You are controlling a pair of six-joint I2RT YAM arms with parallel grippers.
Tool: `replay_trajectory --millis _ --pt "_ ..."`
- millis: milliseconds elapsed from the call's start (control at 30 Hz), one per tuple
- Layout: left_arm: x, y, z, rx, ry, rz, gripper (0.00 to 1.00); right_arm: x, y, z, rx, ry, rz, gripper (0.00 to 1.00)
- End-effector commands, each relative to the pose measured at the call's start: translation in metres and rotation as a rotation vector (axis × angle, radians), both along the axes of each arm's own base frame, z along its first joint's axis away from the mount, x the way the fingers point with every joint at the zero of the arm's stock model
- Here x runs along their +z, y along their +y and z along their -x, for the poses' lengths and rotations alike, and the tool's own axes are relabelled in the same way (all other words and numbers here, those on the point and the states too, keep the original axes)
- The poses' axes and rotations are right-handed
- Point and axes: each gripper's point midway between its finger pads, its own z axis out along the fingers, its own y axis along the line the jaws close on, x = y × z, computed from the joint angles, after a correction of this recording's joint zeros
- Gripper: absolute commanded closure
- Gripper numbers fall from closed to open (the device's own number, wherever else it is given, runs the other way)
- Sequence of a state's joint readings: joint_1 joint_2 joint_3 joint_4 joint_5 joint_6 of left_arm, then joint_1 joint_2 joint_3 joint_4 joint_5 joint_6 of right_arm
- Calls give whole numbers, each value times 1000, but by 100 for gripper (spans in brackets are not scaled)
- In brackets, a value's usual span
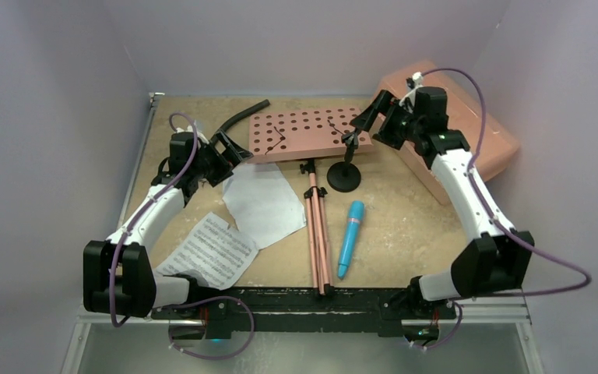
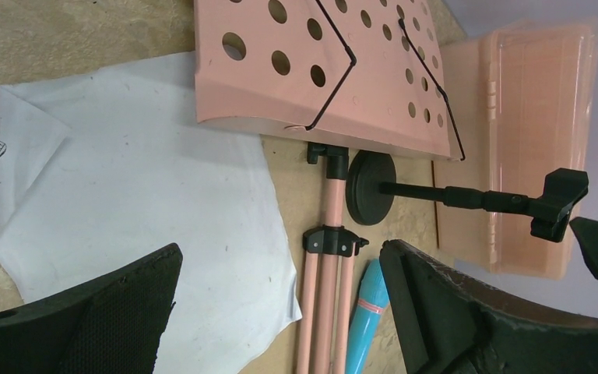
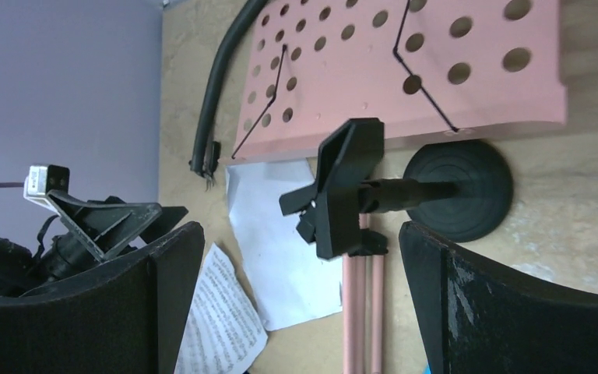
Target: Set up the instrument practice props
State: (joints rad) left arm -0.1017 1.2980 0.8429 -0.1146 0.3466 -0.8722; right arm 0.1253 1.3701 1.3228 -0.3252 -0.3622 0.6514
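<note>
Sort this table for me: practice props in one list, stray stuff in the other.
Props: pink music stand, blank page, printed music page, blue toy microphone, black mic stand.
Lying about: curved black hose, translucent pink box.

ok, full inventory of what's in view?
music stand: 1, pink, lying flat at centre, legs folded toward near edge
sheets: 2, white, left of the legs
microphone: 1, blue, lying right of the legs
mic stand: 1, black, upright, right of the pole
hose: 1, black, far left
box: 1, pink, far right corner
table: 1, tan
left gripper: 1, black, open, at music stand's left end
right gripper: 1, black, open, by mic stand's top
</note>
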Motion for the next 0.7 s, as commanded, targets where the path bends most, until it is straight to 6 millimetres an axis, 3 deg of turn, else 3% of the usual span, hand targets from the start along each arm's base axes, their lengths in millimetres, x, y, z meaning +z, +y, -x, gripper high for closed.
replay_trajectory --millis 0,167,400,667 --pt "6 -3 -1 -6 -18 8 2 -7 26 -9 48 64 -2 3" --pt "7 -1 -1 2 -16 2 2 -27 36 -22 39 99 -33 8" --pt "1 3 5 20 13 -12 2 -21 47 -33 88 49 -74 16" --pt "7 3 2 22 -2 -15 2 -31 44 -31 74 43 -62 45"
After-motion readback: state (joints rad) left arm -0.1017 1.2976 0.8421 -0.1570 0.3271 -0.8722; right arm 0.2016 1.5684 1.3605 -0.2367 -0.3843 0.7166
